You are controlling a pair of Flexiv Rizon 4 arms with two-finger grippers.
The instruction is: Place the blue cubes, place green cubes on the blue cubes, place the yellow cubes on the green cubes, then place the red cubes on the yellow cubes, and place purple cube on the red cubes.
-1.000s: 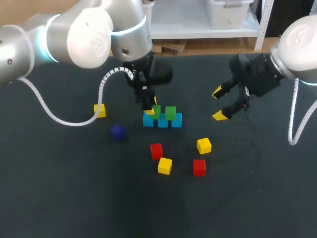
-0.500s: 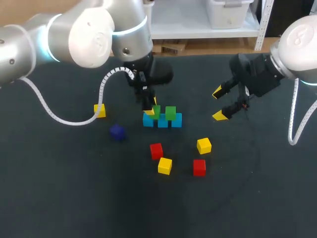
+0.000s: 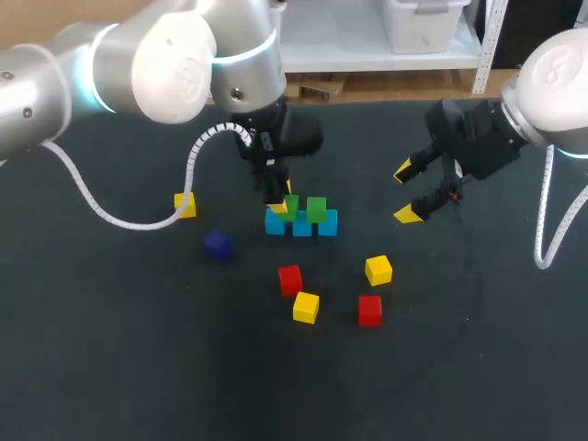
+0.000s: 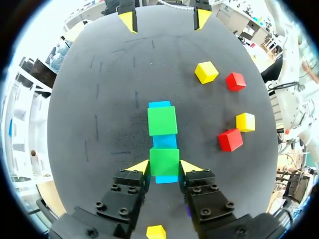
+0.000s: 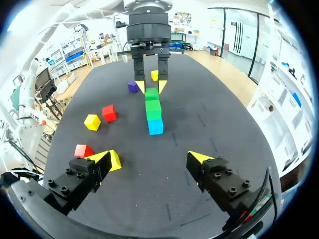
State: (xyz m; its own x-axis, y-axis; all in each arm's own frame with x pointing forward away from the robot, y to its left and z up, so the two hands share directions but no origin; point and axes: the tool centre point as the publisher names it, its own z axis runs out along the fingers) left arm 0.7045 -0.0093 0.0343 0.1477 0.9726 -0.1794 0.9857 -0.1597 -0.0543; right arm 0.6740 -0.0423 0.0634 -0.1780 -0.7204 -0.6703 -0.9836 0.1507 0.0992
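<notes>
Your left gripper (image 4: 165,167) clasps the green cube (image 4: 164,161) on the blue cubes (image 4: 164,141); square it flush before spreading the fingers; your right gripper (image 5: 154,158) hangs wide, empty.

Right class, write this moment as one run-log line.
left jaws: shut on end green cube on blue cubes | right jaws: open, empty | yellow cubes: unstacked

Robotics lab: silver-white jointed left arm (image 3: 165,64) and matching right arm (image 3: 551,83) over black matte table (image 3: 138,358) scattered with small coloured cubes (image 3: 306,307).
</notes>
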